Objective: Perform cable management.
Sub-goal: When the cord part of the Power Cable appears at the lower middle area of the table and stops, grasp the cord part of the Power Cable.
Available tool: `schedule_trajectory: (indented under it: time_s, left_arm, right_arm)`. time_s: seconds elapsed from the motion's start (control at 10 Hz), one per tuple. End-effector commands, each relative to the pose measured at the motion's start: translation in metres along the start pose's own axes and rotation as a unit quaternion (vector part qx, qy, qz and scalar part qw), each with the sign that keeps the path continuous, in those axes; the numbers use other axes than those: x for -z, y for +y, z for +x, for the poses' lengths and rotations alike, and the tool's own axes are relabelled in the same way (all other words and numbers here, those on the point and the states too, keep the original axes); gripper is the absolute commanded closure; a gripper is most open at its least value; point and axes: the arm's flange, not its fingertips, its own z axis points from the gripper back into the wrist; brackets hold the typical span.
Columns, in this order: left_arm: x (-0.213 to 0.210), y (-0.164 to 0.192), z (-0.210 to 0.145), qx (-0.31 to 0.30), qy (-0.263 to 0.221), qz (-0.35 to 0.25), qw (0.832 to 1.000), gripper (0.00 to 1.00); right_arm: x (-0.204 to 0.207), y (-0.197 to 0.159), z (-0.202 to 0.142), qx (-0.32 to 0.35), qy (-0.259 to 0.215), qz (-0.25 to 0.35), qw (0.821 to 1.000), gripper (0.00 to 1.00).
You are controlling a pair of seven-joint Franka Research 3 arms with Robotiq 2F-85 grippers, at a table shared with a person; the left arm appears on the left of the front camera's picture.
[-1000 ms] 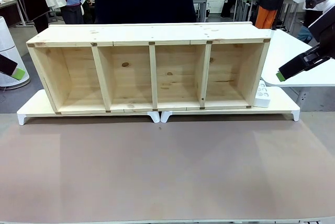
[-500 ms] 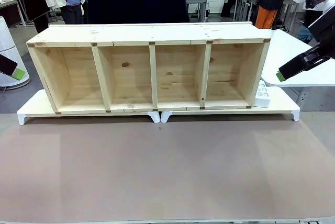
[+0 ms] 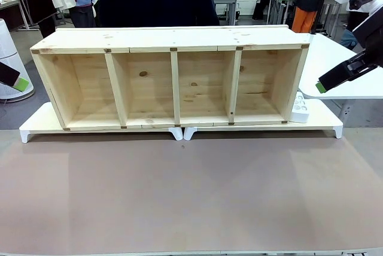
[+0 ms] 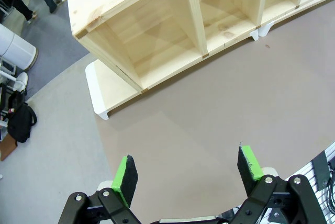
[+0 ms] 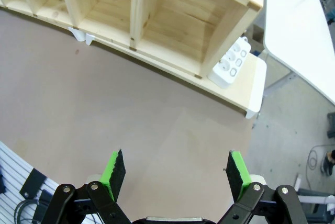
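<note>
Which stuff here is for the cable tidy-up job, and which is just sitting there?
For the job:
- white power strip
- left gripper, open
- right gripper, open

Just sitting there:
- wooden shelf
- white stands under it
- white side table

I read my left gripper [image 4: 187,170] as fully spread: its green pads [image 4: 125,178] stand wide apart with nothing between them. My right gripper [image 5: 175,174] is in the same state, fingers wide apart and nothing held. In the front view, each gripper hangs raised at its own outer side, left at the left edge, right at the right, fingertips slanting down and inward.
</note>
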Motion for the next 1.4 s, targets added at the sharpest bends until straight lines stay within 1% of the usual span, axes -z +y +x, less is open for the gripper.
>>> schedule_trajectory:
  time_s: [0.0,1.3]
  left_arm:
    - [-0.0003,0.0001,-0.0001,-0.002,0.000,-0.001,1.000,0.00]
    - [-0.0003,0.0001,-0.0001,-0.002,0.000,-0.001,1.000,0.00]
  right_arm:
    - [0.0005,-0.0004,0.0001,0.000,0.001,-0.001,1.000,0.00]
    - [0.0005,-0.0004,0.0001,0.000,0.001,-0.001,1.000,0.00]
